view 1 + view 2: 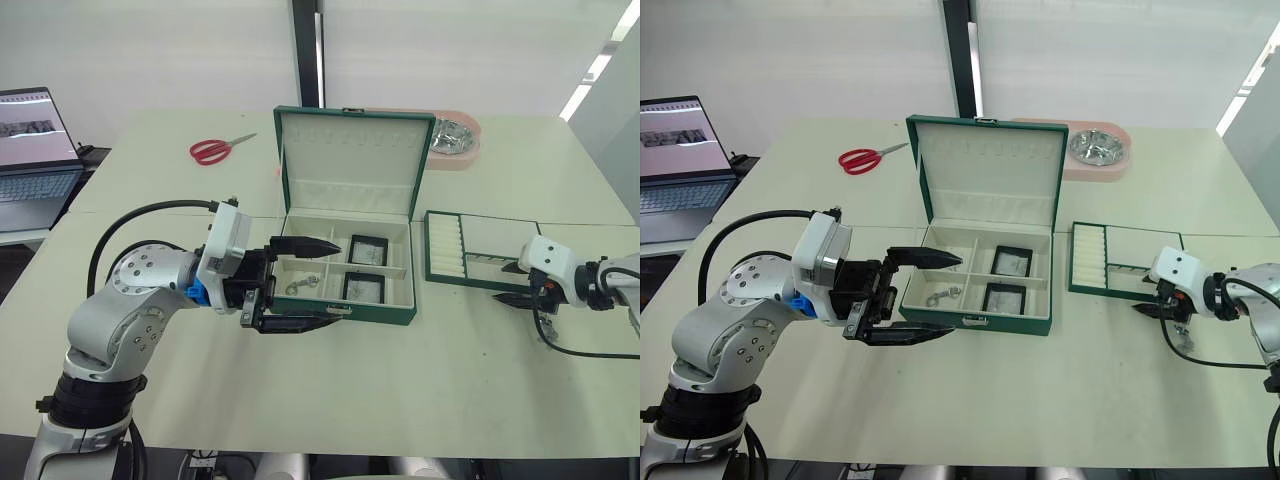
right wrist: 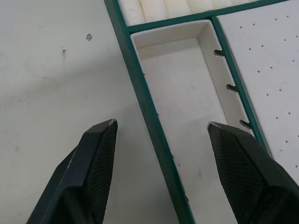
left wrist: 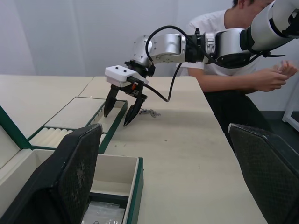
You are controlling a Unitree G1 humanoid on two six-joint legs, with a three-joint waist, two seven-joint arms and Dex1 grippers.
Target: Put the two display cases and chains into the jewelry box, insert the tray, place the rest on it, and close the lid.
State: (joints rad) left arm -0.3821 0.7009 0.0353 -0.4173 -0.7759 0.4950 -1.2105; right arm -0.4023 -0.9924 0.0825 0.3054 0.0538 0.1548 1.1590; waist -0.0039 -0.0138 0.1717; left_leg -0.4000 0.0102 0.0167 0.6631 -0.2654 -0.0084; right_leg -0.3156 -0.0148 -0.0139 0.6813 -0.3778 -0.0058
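Nearest the desk's [image 1: 330,390] front edge: left gripper [image 1: 305,284], fingers spread wide & empty, one finger over the jewelry box's [image 1: 345,318] front-left compartment, the other outside the front wall, so it straddles the box's left-front corner. In the box: a chain [image 1: 300,288] in the front-left compartment, the two display cases [image 1: 367,249] in the right-hand compartments, one behind the other; lid [image 1: 350,160] stands up at the back. Tray [image 1: 1124,260] lies w/ its long axis along the desk's front edge, just right of the box, apart from it. Right gripper [image 1: 1155,297] is at the tray's front edge, fingers released & empty, astride the green front wall per the right wrist view – one finger [image 2: 91,163] over bare desk, other finger [image 2: 245,163] over a tray compartment. Judgement: right arm is far nearer the tray, and its fingers already bracket the wall, so the tray lift falls to it; travel is toward the left, to the box. Scissors [image 1: 218,148] & a pink dish [image 1: 455,135] sit near the far edge
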